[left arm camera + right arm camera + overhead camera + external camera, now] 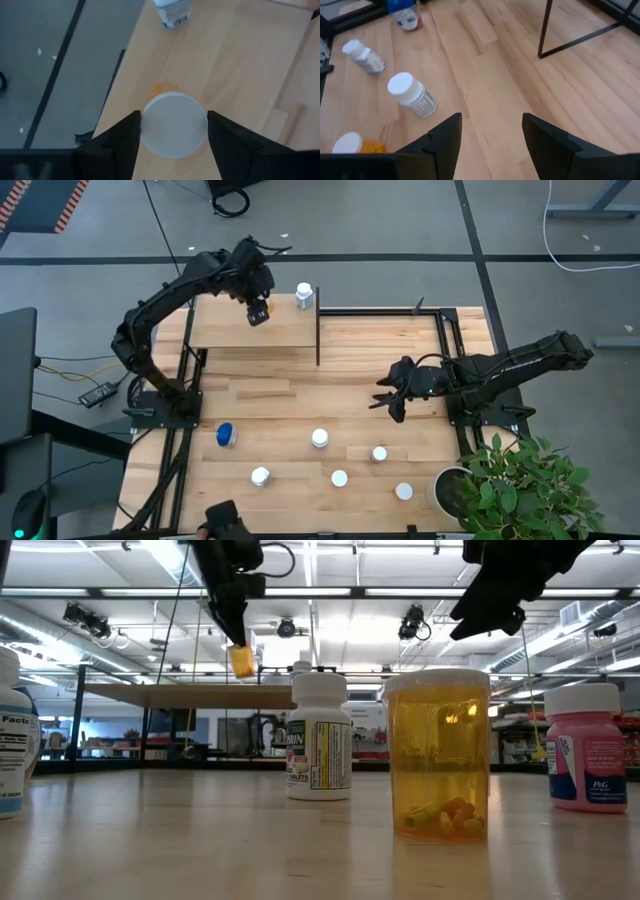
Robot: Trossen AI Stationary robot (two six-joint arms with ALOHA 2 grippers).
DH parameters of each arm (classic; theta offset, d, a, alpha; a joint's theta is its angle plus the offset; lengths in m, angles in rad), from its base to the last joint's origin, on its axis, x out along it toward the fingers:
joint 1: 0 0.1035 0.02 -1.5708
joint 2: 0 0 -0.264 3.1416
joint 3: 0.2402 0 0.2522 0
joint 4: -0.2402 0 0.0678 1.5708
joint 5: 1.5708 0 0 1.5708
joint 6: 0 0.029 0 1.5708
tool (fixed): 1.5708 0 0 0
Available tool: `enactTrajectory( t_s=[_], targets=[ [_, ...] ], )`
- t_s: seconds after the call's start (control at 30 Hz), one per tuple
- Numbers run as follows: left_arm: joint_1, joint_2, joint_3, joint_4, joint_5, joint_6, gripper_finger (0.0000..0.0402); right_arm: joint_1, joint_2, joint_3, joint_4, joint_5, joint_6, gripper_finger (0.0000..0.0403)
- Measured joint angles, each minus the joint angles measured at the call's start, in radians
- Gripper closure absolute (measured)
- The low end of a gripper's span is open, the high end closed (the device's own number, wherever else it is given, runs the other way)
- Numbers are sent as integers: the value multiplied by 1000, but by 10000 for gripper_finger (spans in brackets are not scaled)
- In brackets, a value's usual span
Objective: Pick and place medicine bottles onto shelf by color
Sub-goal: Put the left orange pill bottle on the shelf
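Left gripper (259, 310) is clamped on an orange bottle (174, 123), fingers (125, 140) pressed to either side of its round white cap, a sliver of orange body peeking out beyond the cap. In the low view that bottle (241, 660) hangs above the shelf (190, 695), upper left of the frame, clear of the board. From above, it sits over the shelf's (225, 330) right half, upper centre of the frame. One white bottle (304, 295) with a white cap already stands at the shelf's right back corner.

Right gripper (392, 398) hovers right of centre over the table (280, 395), jaws spread with nothing between them.

Across the lower table: a blue-capped bottle (226, 434) at left, then five white caps (319, 438), (260, 476), (339, 478), (379, 453), (403, 491). Up close in the low view, a clear orange vial (437, 753) shows pills at its base, beside a white labelled bottle (319, 736) and a pink one (586, 747).
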Motion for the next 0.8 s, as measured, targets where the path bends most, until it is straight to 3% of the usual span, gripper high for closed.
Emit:
enactTrajectory(
  t_s=[0.1,0.37,0.5,0.8],
  targets=[
    [0,58,80,-53,0,2,184,-28,0,12,-2,1,0,187],
    [22,278,467,-261,-4,14,183,-107,0,24,-4,-19,-10,187],
    [23,374,593,-389,-5,-9,183,-119,0,24,-4,-34,-11,187],
    [8,420,610,-397,-4,-48,182,-119,0,24,-5,-45,-18,187]
  ],
)
